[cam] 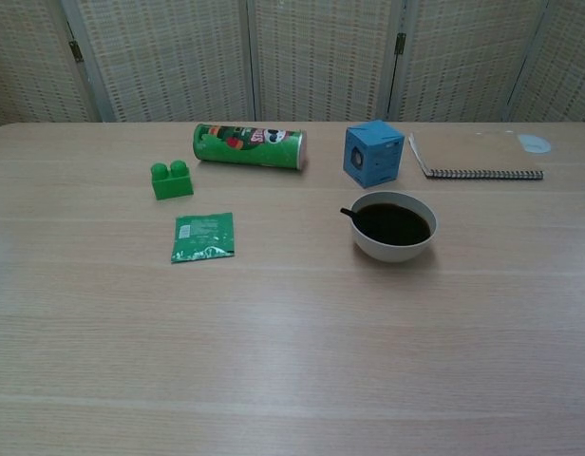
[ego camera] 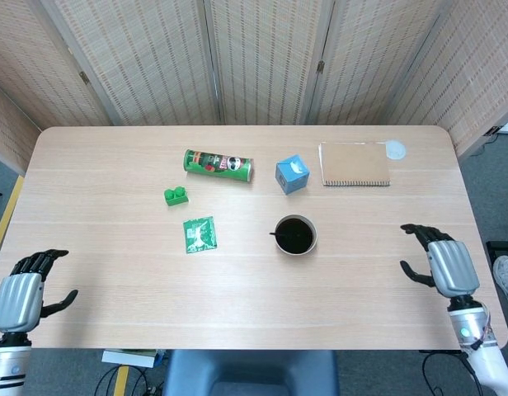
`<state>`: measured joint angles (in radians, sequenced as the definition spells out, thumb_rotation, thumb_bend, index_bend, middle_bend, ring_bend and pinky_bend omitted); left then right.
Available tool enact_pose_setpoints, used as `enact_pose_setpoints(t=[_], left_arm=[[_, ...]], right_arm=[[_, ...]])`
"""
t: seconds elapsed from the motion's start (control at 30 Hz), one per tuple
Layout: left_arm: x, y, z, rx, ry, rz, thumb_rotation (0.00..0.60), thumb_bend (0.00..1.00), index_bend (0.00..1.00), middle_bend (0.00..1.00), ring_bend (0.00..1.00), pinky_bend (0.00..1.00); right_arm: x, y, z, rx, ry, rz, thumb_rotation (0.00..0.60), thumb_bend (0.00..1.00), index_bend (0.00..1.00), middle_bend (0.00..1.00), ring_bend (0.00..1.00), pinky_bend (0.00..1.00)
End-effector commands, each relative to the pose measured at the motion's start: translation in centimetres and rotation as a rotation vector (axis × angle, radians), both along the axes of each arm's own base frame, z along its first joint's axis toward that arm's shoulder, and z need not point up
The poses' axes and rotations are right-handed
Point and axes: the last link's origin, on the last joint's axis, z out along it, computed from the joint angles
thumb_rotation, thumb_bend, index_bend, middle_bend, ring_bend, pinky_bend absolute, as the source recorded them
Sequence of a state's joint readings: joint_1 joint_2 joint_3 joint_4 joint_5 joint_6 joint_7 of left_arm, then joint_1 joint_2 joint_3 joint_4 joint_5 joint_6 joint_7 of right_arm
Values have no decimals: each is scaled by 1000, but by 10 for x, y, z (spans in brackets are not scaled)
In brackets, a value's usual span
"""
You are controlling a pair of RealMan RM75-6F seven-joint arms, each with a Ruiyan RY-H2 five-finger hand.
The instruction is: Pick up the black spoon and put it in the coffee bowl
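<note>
The white coffee bowl (ego camera: 296,236) (cam: 394,228) stands right of the table's middle, filled with dark coffee. The black spoon (ego camera: 276,236) (cam: 350,214) lies in it, its handle end sticking out over the bowl's left rim. My right hand (ego camera: 442,264) hangs near the table's front right edge, far from the bowl, fingers apart and holding nothing. My left hand (ego camera: 25,293) is at the front left corner, also with nothing in it. Neither hand shows in the chest view.
A green chips can (ego camera: 218,165) lies on its side at the back. A green brick (ego camera: 177,195), a green packet (ego camera: 199,234), a blue box (ego camera: 292,174), a spiral notebook (ego camera: 354,164) and a small white disc (ego camera: 395,149) sit around the table.
</note>
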<state>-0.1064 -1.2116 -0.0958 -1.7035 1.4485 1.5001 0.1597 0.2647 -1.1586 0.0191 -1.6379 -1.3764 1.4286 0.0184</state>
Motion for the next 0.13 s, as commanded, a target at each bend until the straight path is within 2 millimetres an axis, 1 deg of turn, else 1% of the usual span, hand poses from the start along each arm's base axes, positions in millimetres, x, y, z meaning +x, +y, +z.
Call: enact_pose_setpoints(t=[0.03, 0.13], left_arm=[[3, 1, -2, -3, -3, -6, 600, 231, 272, 293, 248, 269], [5, 2, -3, -3, -6, -10, 600, 231, 272, 292, 248, 268]], right_arm=[[-11, 21, 8, -23, -5, -33, 600, 207, 240, 290, 262, 386], [-17, 32, 9, -31, -5, -49, 600, 207, 237, 279, 255, 373]])
